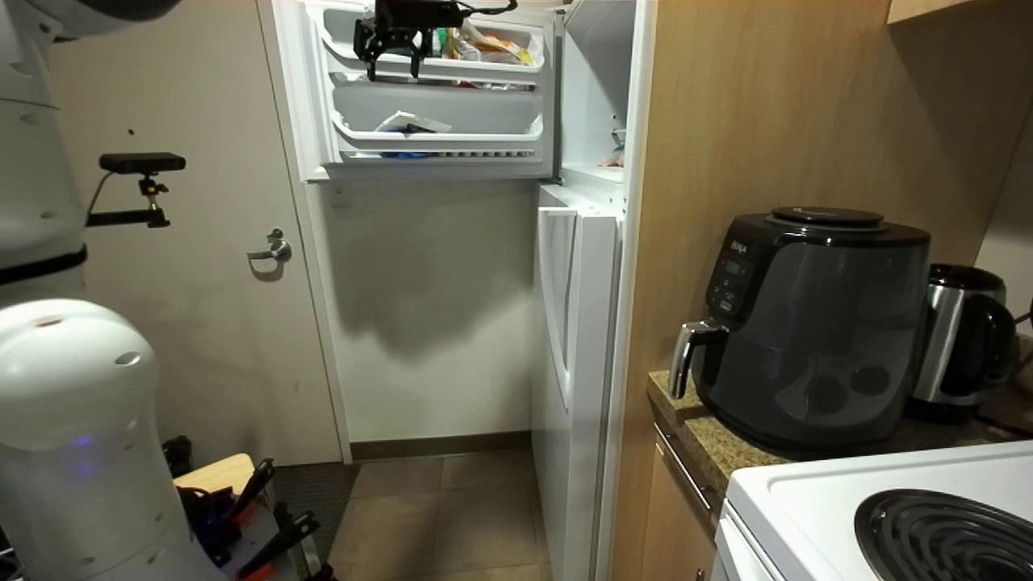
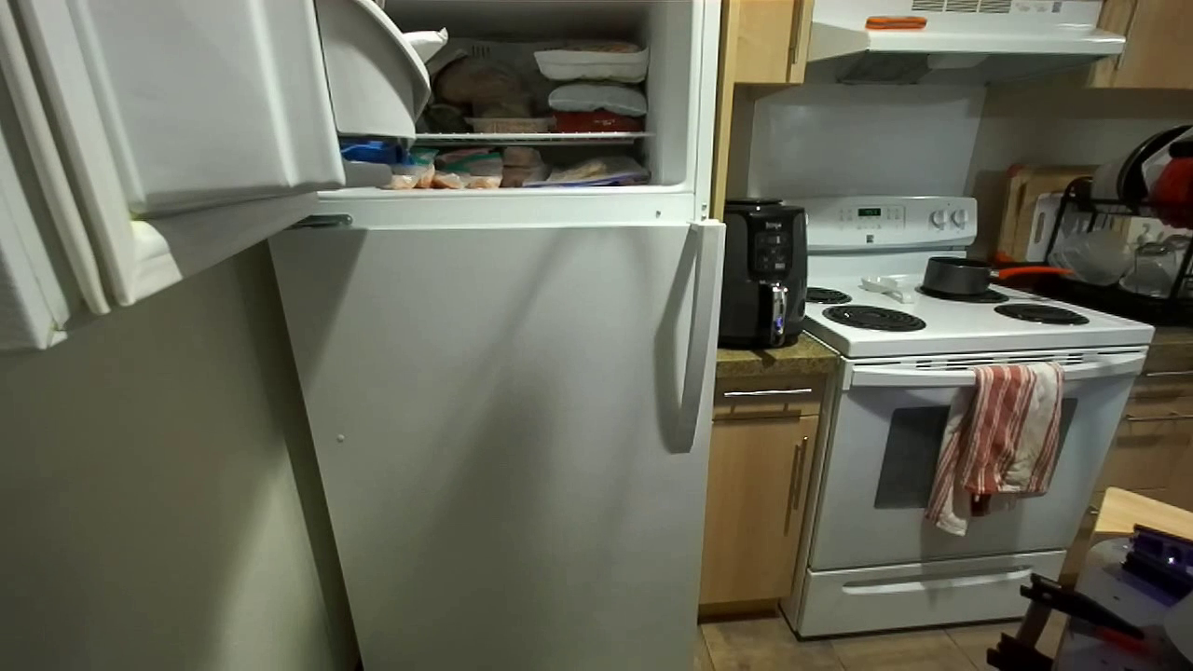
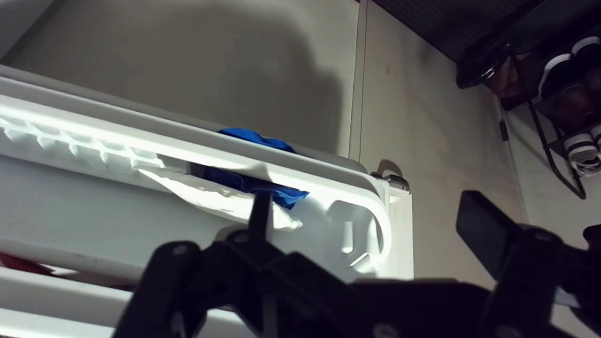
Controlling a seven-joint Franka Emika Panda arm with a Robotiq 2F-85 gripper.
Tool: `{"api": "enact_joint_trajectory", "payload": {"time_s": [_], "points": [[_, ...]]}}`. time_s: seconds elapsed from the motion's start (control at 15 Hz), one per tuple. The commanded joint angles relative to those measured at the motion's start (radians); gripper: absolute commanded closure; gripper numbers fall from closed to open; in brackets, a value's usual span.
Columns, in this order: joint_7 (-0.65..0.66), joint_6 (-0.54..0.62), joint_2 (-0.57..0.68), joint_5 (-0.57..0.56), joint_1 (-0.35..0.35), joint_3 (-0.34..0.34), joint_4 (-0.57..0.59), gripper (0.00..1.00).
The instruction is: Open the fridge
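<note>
Claw [image 3: 367, 204] hangs wide; only wrist view catches sneakers [image 3: 583, 148]; fridge [image 2: 503, 401] open up top, bagged food [image 2: 471, 168] inside, ice tray [image 3: 101, 149] in door rack [image 3: 324, 188].

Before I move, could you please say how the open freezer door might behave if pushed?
The freezer door would likely swing, given the hinge bracket beneath it. Being thick, it's probably rigid. The white packet sticking up from its lower bin might shift.

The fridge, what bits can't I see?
Both exterior views: anything behind the shut lower door.
Both exterior views: that door's bottom, cut off by the bottom edge.
An exterior view: the freezer, cut off by the top edge.
Wrist view: part of the upper door, covered by the gripper.
</note>
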Motion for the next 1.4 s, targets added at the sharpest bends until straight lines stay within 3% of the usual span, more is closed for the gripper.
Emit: {"api": "enact_joint_trajectory", "payload": {"time_s": [0.0,0.47,0.73,1.0,1.33], "points": [[-0.004,0.0,0.067,0.018,0.015,0.017,0.098,0.0],[0.014,0.03,0.144,-0.009,0.093,0.066,0.205,0.0],[0.069,0.127,0.169,-0.035,0.174,0.092,0.226,0.0],[0.189,0.294,0.181,-0.133,0.288,0.101,0.214,0.0],[0.361,0.396,0.203,-0.297,0.408,0.089,0.218,0.0]]}}
